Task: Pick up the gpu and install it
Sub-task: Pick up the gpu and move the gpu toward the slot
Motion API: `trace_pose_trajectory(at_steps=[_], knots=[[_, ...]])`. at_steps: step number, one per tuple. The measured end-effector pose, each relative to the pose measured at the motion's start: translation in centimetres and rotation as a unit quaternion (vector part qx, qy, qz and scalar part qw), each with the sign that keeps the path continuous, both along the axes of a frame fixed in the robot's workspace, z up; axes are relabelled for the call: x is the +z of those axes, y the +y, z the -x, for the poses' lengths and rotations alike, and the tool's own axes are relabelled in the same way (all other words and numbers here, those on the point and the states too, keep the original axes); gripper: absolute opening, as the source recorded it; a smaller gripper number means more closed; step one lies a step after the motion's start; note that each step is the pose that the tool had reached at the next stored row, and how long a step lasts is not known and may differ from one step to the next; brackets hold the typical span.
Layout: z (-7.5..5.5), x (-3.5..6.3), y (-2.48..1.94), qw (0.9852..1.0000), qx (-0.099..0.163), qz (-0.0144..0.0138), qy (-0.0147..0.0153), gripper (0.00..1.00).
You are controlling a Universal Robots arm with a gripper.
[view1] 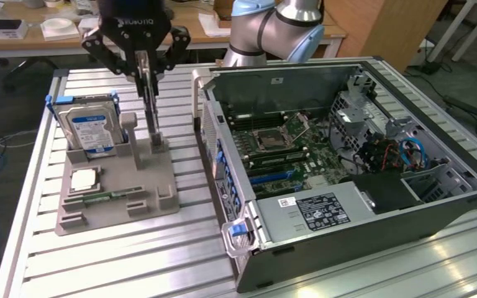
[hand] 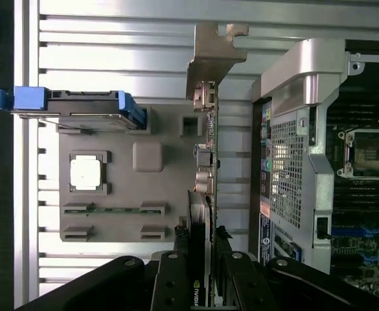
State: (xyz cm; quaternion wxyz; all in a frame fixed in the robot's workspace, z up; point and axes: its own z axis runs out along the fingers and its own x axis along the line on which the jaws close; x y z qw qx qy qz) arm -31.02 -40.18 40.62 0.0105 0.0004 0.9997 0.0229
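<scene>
Wrist view: pincer (hand: 201, 232) tight on both faces of the gpu (hand: 200, 207)

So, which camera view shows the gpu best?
The wrist view: it looks down along the gpu, from its metal bracket to the end that the gripper holds. The exterior view shows it as a thin upright strip above the grey holder.

Slatted table (view1: 139, 254): grey holder (view1: 162, 200), computer case (view1: 371, 239)
</scene>
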Motion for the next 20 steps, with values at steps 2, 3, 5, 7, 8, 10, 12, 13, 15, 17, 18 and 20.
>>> trace_pose_trajectory(at_steps=[2,3,5,7,8,10,12,13,15,17,18,20], knots=[[0.0,0.75,0.00,1.0000,0.000,-0.0003,0.0000,0.26],[0.0,1.15,0.00,1.0000,0.000,-0.0003,0.0000,0.26],[0.0,1.92,0.00,1.0000,0.000,-0.0005,0.0000,0.26],[0.0,2.06,-0.01,1.0000,0.000,-0.0006,-0.0002,0.26],[0.0,2.06,-0.01,1.0000,0.000,-0.0006,-0.0002,0.26],[-0.1,2.08,0.00,1.0000,0.000,-0.0005,-0.0001,0.26],[-0.6,2.08,0.00,1.0000,-0.001,-0.0005,-0.0001,0.26],[-0.8,2.07,0.00,1.0000,-0.001,-0.0005,-0.0001,0.26],[-1.4,2.07,0.00,1.0000,-0.001,-0.0005,-0.0002,0.26],[-2.0,2.07,0.00,1.0000,-0.002,-0.0005,-0.0001,0.26],[-2.3,2.08,0.00,1.0000,-0.002,-0.0004,-0.0001,0.26],[-2.9,2.07,0.00,1.0000,-0.002,-0.0005,-0.0002,0.26]])
